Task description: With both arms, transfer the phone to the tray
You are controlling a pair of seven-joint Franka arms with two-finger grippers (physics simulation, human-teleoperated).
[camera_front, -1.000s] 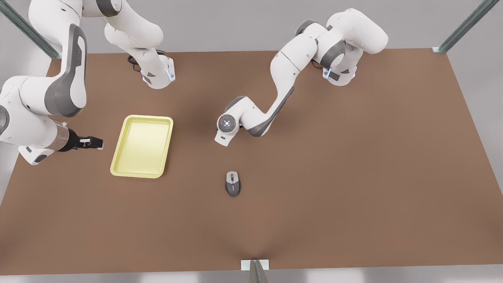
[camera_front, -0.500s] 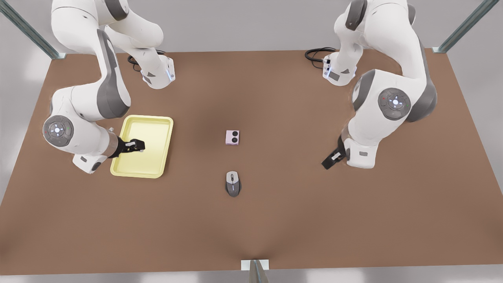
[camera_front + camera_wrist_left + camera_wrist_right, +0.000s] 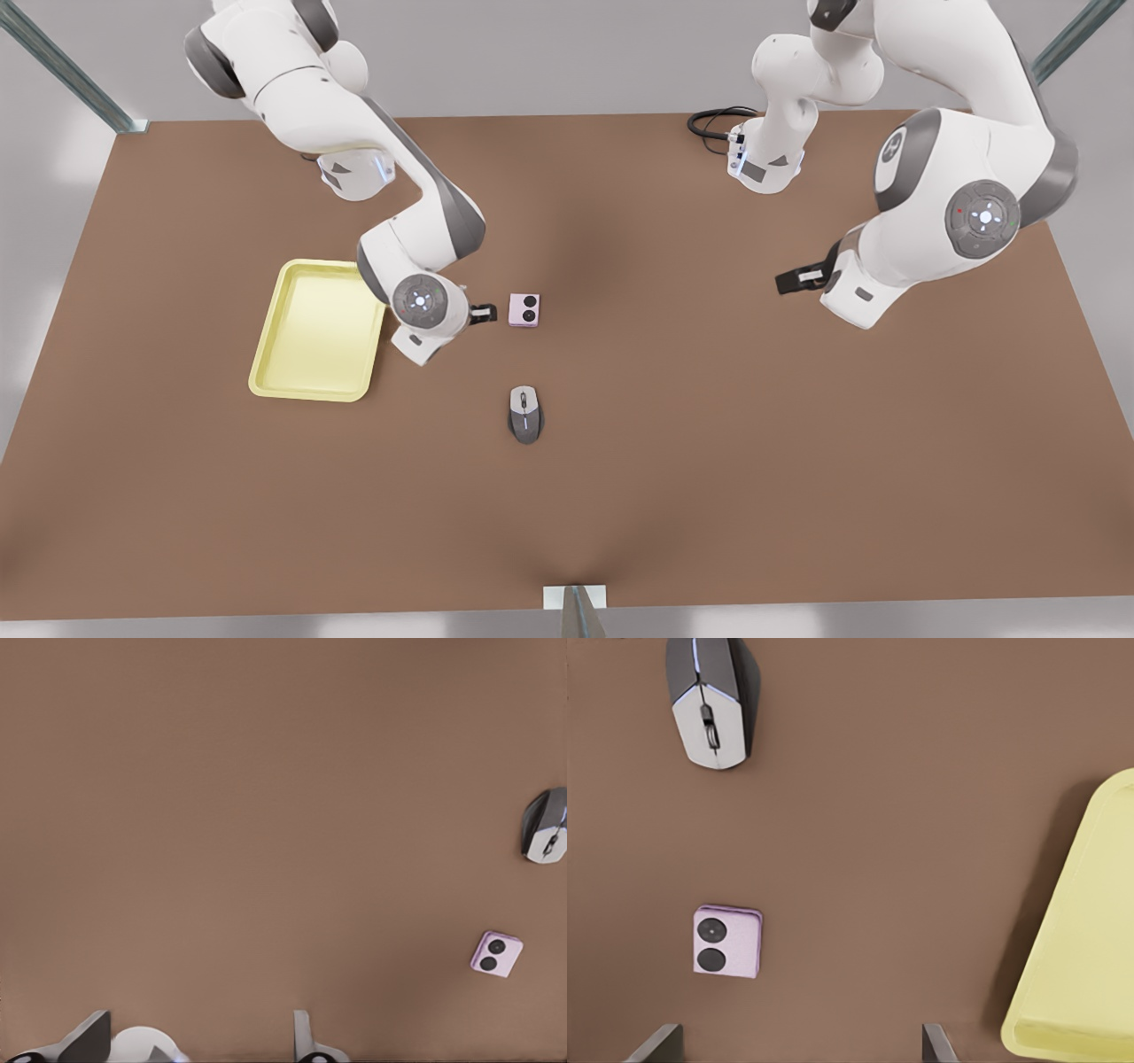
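The right gripper (image 3: 485, 312) is hanging just beside the small pale pink-lilac square phone (image 3: 524, 310), its fingers spread wide and holding nothing. The phone is lying flat on the brown table (image 3: 709, 443), apart from the pale yellow shallow rectangular tray (image 3: 292, 390). The grey oval computer mouse (image 3: 525, 414) is lying near. The left gripper (image 3: 795, 280) is waiting well apart at the front view's right, also wide open and empty.

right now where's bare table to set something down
Widest bare table: from the mouse to the front view's right edge, camera side of the open left gripper. The tray is bare inside. Crowded: the open right gripper beside the phone, mouse nearby.
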